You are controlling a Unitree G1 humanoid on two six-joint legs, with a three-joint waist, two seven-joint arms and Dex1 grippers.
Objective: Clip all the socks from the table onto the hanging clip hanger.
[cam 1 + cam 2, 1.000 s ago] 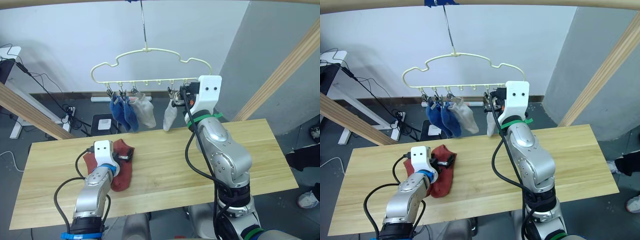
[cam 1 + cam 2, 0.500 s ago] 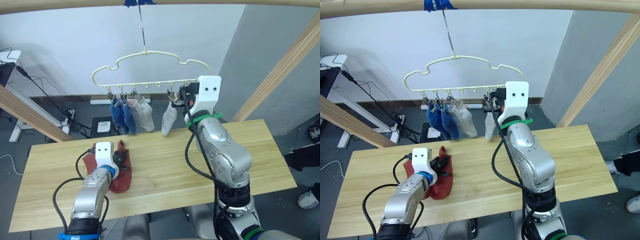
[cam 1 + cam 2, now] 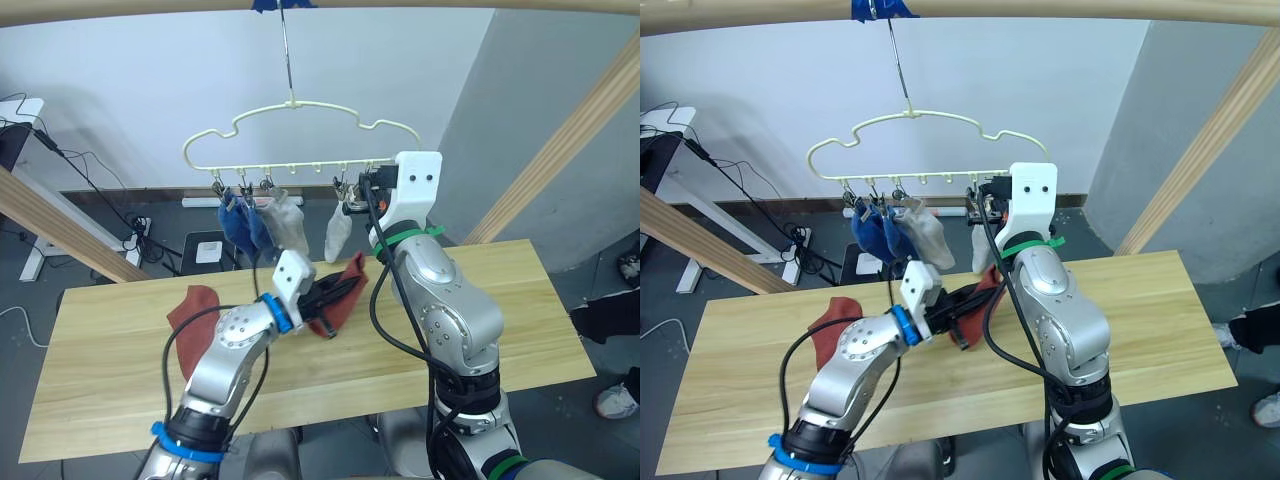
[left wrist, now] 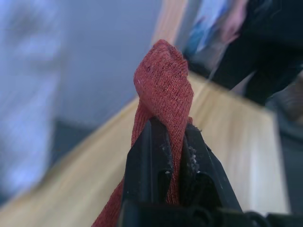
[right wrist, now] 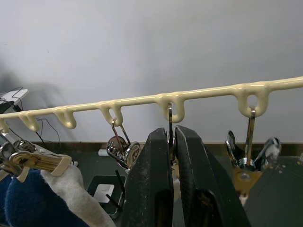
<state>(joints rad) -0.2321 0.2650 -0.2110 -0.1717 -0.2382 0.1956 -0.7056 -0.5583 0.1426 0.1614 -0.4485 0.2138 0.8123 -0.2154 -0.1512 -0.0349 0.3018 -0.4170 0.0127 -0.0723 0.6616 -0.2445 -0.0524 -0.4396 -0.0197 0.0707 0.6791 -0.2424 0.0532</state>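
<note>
My left gripper [image 3: 333, 291] is shut on a rust-red sock [image 3: 347, 283] and holds it above the middle of the table [image 3: 520, 300], just below the clip hanger [image 3: 290, 104]. In the left wrist view the sock [image 4: 163, 90] bulges out between the shut fingers. A second rust-red sock [image 3: 190, 312] lies flat on the table's left part. Two blue socks [image 3: 240, 226] and a grey sock [image 3: 291, 222] hang from the left clips, another grey sock [image 3: 339, 236] further right. My right gripper [image 5: 171, 138] is shut on a metal clip of the hanger, near its right end.
A round wooden rail with blue tape [image 3: 281, 3] carries the hanger's hook. Slanted wooden beams stand at the left [image 3: 60, 225] and right [image 3: 570, 130]. Cables and a power strip [image 3: 135, 222] lie on the floor behind the table.
My left gripper has shut on one red sock and carried it up and to the right, toward the hanger. The other red sock stays on the table. The right arm has not moved.
</note>
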